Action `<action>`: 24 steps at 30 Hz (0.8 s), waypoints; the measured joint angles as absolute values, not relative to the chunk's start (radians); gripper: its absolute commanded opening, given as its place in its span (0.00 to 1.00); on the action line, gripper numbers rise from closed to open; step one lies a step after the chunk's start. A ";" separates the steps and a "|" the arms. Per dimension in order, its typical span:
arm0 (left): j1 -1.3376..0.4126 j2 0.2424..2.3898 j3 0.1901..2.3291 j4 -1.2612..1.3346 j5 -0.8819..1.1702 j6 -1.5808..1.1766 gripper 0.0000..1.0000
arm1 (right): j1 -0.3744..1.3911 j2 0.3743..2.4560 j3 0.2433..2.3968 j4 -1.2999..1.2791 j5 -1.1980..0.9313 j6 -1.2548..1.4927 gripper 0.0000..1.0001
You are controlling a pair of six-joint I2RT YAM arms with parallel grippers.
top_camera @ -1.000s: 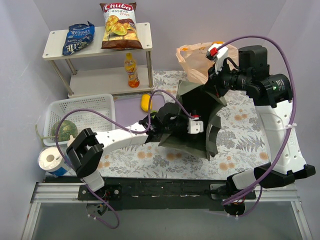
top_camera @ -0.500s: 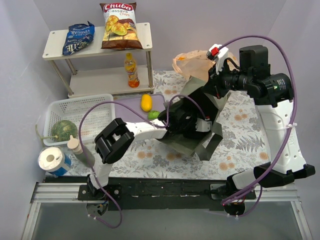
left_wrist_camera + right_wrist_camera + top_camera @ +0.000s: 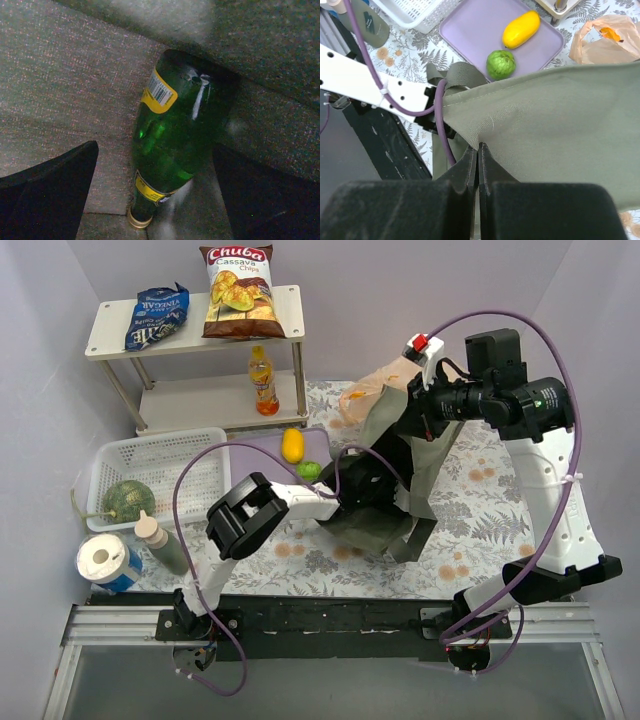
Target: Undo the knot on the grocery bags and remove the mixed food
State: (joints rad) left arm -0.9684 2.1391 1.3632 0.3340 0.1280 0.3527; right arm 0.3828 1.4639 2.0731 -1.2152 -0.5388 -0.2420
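1. right gripper (image 3: 478,150) pinches the olive tote (image 3: 560,125) rim, holding it up
2. left gripper (image 3: 155,165) spread wide inside, either side of a green glass bottle (image 3: 172,135)
3. peach grocery bag (image 3: 600,42) lies behind the tote, apparently open; knot not discernible

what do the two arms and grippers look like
The left arm and right arm have white links, bulky black joints and a looping purple cable each. The left gripper and right gripper have black fingers. A red mark tops the right wrist.
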 measured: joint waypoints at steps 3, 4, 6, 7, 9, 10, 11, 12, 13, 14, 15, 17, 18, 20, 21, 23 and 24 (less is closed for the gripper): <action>-0.962 2.166 1.368 0.376 0.144 0.388 0.98 | 0.384 1.464 2.073 -1.234 -0.545 -0.239 0.01; -0.961 2.182 1.379 0.382 0.150 0.400 0.94 | 0.385 1.464 2.073 -1.237 -0.545 -0.239 0.01; -0.958 2.218 1.414 0.393 0.165 0.426 0.85 | 0.384 1.466 2.073 -1.253 -0.543 -0.239 0.01; -0.957 2.234 1.432 0.394 0.173 0.436 0.79 | 0.384 1.468 2.073 -1.259 -0.541 -0.239 0.01; -0.956 2.257 1.454 0.395 0.186 0.452 0.59 | 0.384 1.475 2.075 -1.265 -0.542 -0.239 0.01; -0.955 2.260 1.456 0.393 0.191 0.453 0.56 | 0.384 1.477 2.076 -1.267 -0.543 -0.239 0.01; -0.953 2.261 1.456 0.379 0.200 0.461 0.47 | 0.384 1.478 2.077 -1.267 -0.543 -0.239 0.01; -0.952 2.261 1.456 0.376 0.201 0.464 0.44 | 0.384 1.479 2.078 -1.267 -0.542 -0.238 0.01; -0.952 2.261 1.456 0.373 0.202 0.467 0.40 | 0.384 1.479 2.078 -1.265 -0.540 -0.239 0.01; -0.952 2.259 1.456 0.371 0.198 0.473 0.32 | 0.384 1.479 2.078 -1.264 -0.535 -0.239 0.01; -0.952 2.255 1.456 0.371 0.191 0.480 0.24 | 0.384 1.479 2.078 -1.262 -0.525 -0.239 0.01; -0.952 2.246 1.456 0.370 0.174 0.477 0.09 | 0.380 1.479 2.077 -1.255 -0.509 -0.240 0.01; -0.951 2.243 1.455 0.368 0.167 0.477 0.00 | 0.376 1.478 2.075 -1.252 -0.504 -0.240 0.01; -0.951 2.235 1.446 0.371 0.154 0.464 0.00 | 0.370 1.478 2.072 -1.246 -0.505 -0.239 0.01; -0.950 2.229 1.434 0.369 0.149 0.453 0.00 | 0.366 1.478 2.072 -1.244 -0.507 -0.239 0.01; -0.947 2.210 1.386 0.374 0.142 0.423 0.00 | 0.356 1.477 2.070 -1.237 -0.519 -0.238 0.01; -0.945 2.192 1.354 0.375 0.139 0.404 0.00 | 0.344 1.474 2.065 -1.232 -0.529 -0.238 0.01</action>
State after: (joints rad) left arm -0.9447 2.1918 1.3537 0.3752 0.1390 0.4042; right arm 0.3439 1.4742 2.0647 -1.2316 -0.5285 -0.2382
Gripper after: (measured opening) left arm 0.009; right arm 0.029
